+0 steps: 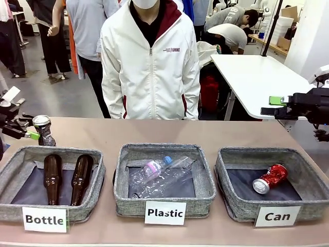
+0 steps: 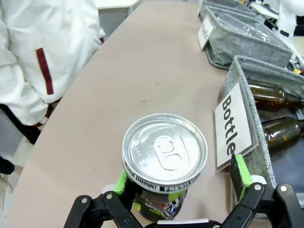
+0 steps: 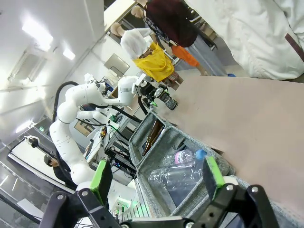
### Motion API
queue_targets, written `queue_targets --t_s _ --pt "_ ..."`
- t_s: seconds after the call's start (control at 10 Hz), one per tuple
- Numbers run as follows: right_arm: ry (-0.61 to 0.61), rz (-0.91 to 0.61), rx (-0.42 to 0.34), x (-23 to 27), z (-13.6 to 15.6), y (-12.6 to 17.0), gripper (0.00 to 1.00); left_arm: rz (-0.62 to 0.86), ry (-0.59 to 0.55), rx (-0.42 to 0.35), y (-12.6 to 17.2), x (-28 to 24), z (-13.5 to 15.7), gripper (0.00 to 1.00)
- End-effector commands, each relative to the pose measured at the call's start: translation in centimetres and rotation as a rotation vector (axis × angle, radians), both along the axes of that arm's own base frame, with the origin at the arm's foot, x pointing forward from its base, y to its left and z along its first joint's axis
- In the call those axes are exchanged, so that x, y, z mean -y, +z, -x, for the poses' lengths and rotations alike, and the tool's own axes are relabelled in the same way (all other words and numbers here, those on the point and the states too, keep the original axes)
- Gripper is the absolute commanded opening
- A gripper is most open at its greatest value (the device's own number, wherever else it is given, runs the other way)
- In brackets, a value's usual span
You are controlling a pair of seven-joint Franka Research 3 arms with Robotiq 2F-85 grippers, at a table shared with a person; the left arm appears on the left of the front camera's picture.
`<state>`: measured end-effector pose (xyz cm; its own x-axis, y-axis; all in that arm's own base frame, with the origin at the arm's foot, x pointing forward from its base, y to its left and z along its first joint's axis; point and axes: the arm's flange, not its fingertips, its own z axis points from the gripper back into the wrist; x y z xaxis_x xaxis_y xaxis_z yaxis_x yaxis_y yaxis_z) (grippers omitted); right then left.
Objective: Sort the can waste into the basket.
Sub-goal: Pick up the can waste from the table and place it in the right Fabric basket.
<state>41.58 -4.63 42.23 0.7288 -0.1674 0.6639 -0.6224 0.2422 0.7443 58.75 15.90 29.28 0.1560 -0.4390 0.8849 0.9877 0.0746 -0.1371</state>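
We work at a tan surface point(image 1: 205, 131) in a busy workshop, with a person in a white jacket point(image 1: 149, 62) standing at its far side. Our left tool point(image 2: 180, 176) has its jaws spread wide around the dark can point(image 2: 164, 152), which stands upright with its silver top up. One green pad sits just beside the can's wall and the other stands clear of it, so nothing is gripped. The can is just behind the far left corner of the "Bottle" basket point(image 1: 13, 208), which holds two brown glass bottles point(image 1: 51, 177). Our right tool point(image 1: 272, 105) hangs in the air over the right end, its jaws wide apart and empty, beyond the "Can" basket point(image 1: 239, 208). The red can point(image 1: 270, 178) lies on its side in that basket. Between the two baskets, the "Plastic" basket point(image 1: 128, 206) holds clear plastic bottles point(image 1: 164, 175).
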Motion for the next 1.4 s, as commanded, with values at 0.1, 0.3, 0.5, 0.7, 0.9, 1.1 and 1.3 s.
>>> queue_targets --t_s 0.1,0.3,0.5,0.7,0.9,1.1,1.3 --pt "0.005 -0.006 0.006 0.2 -0.1 0.3 1.0 0.02 -0.022 -0.024 -0.4 1.0 -1.1 0.41" --pt "0.005 -0.006 0.006 0.2 -0.1 0.3 1.0 0.049 -0.017 -0.021 -0.4 1.0 -1.3 0.0" --pt "0.005 -0.006 0.006 0.2 -0.1 0.3 1.0 0.058 -0.009 -0.021 -0.6 1.2 -1.3 0.24" --pt "0.005 -0.006 0.006 0.2 -0.1 0.3 1.0 0.055 -0.011 -0.022 -0.5 1.1 -1.3 0.0" --pt "0.005 -0.006 0.006 0.2 -0.1 0.3 1.0 0.083 -0.019 -0.013 0.0 0.6 -0.8 0.0" --pt "0.005 -0.006 0.006 0.2 -0.1 0.3 1.0 0.104 0.021 0.041 3.2 -0.3 0.3 0.0" --pt "0.005 -0.006 0.006 0.2 -0.1 0.3 1.0 0.102 0.077 0.101 11.3 -1.7 4.1 0.0"
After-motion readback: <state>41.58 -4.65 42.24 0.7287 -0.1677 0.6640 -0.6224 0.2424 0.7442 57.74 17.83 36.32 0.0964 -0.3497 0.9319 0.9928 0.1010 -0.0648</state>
